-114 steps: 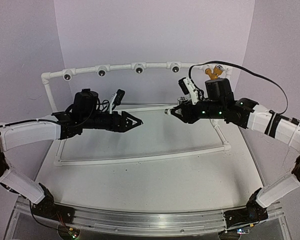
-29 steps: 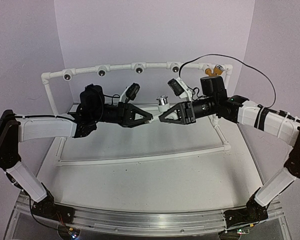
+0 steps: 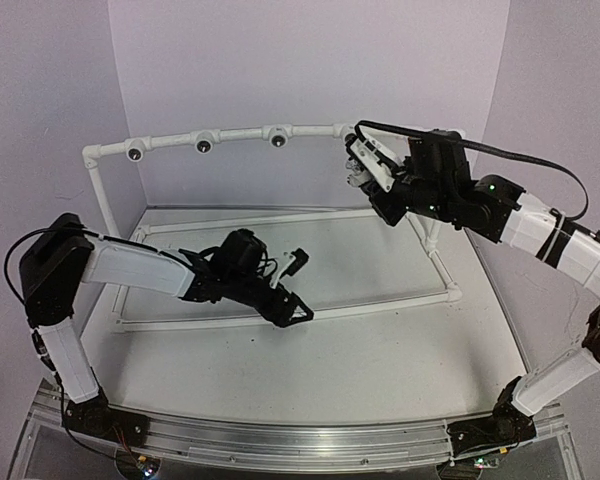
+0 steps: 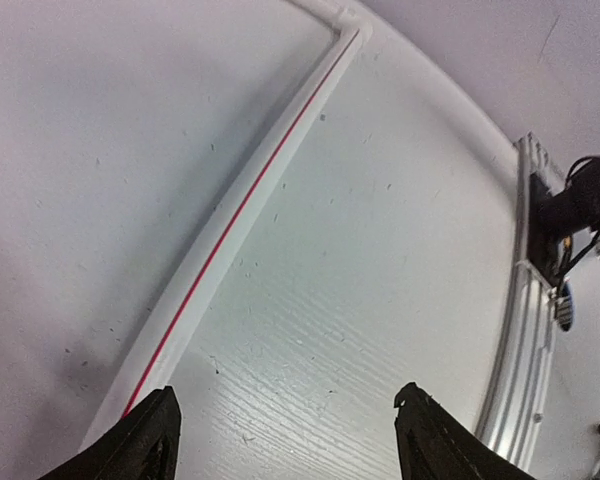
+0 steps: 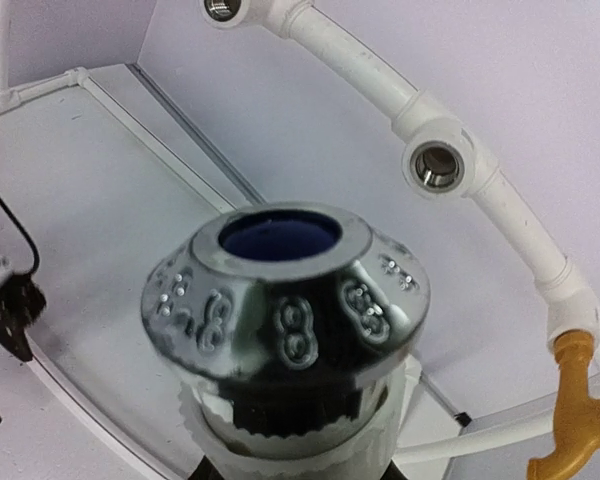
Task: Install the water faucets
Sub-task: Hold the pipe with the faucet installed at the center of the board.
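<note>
Left gripper (image 3: 298,312) hangs spread and empty by the near rail of the pipe frame (image 3: 240,134), right gripper (image 3: 362,172) up at its back rail pinching the white faucet (image 5: 290,310), fingers hidden behind it, yellow faucet (image 5: 577,400) plugged into its right end.

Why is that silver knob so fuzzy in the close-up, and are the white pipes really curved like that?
Right wrist view: the silver end of the white faucet sits almost against the lens, so its raised markings smear, while the pipe sockets behind look sharper. Top view: the pipe frame and the table's metal rail both bow, which suggests wide-lens distortion. Left wrist view: blurred, with specks streaked.
</note>
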You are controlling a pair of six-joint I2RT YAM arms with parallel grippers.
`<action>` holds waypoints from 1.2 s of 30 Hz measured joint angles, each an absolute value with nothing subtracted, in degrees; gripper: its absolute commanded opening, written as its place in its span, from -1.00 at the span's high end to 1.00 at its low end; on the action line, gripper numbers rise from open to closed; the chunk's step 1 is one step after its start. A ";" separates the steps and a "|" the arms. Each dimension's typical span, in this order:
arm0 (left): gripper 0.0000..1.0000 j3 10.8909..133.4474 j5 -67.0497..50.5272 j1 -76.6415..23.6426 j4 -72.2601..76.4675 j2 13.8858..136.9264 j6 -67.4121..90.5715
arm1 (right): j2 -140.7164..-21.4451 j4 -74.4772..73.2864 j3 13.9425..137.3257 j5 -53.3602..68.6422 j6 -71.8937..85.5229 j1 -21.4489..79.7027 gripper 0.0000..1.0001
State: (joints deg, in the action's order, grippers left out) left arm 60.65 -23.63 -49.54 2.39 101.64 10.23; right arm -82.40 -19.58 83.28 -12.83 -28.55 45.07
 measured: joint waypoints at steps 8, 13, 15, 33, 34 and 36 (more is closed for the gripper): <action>-0.49 65.54 -14.74 -52.73 -4.51 111.01 -2.73 | -83.92 -19.48 84.51 -13.53 -37.38 45.15 1.00; -0.42 68.06 -12.95 -53.47 -4.94 112.62 -7.18 | -84.28 -19.55 84.51 -14.25 -39.89 45.15 1.00; -0.42 68.68 -12.13 -53.40 -5.00 112.82 -8.05 | -84.38 -19.72 84.51 -14.59 -40.49 45.15 1.00; -0.01 79.11 -8.95 -52.56 -5.83 123.56 -11.55 | -84.09 -3.57 73.30 -29.25 -57.06 45.15 1.00; 0.03 79.07 -8.70 -52.56 -5.68 123.58 -11.72 | -84.08 -0.27 71.52 -29.69 -59.48 45.10 1.00; 0.19 78.47 -8.43 -52.52 -4.75 123.55 -11.85 | -84.07 7.08 67.91 -30.16 -64.99 45.04 1.00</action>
State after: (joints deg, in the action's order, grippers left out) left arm 78.47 -8.43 -52.52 -4.75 123.55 -11.85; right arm -84.07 7.08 67.91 -30.16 -64.99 45.04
